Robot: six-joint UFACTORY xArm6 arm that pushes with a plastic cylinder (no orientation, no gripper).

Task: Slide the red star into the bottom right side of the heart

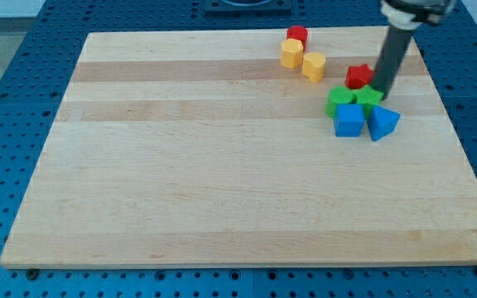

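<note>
The red star (358, 77) lies near the view's top right of the wooden board (222, 165). My tip (383, 91) is just to the right of the star, close against it, and at the upper edge of a green block (369, 97). A yellow heart (313, 66) lies to the left of the star and slightly higher, with a gap between them. A second yellow block (291, 53) touches the heart's upper left.
A red cylinder (296, 35) sits above the yellow blocks. Another green block (339, 100) lies just below the star. A blue cube (349, 121) and a blue triangle (383, 122) sit below the green blocks. The board's right edge is close.
</note>
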